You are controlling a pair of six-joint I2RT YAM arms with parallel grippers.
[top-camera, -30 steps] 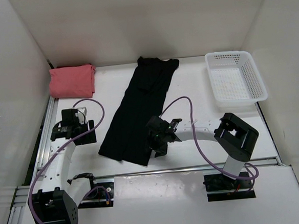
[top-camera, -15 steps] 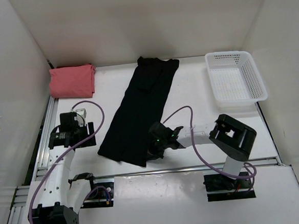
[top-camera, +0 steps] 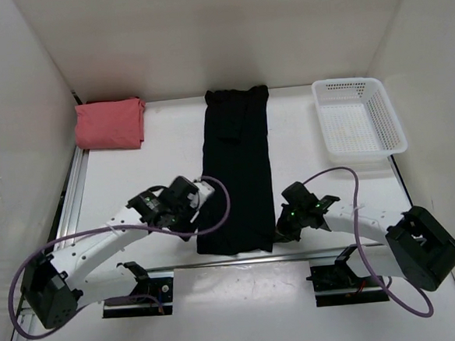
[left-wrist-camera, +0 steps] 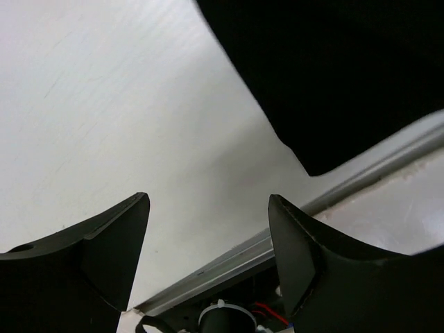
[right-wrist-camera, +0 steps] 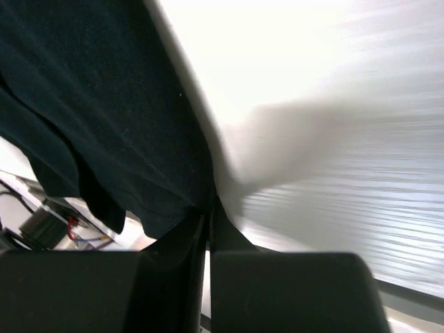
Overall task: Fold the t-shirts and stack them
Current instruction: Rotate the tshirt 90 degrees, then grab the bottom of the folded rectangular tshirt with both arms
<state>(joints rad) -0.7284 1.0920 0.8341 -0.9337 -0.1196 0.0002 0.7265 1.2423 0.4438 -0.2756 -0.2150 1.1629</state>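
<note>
One black shirt (top-camera: pixel 239 170), right jaws pinching corner

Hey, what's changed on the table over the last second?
The right gripper, shut on the near right corner of the black shirt, dragged that end rightward, so the shirt now lies straight instead of slanting. The left gripper swung in from the left and now hovers open by the near left corner. The folded pink shirt and the white basket stayed put.
</note>
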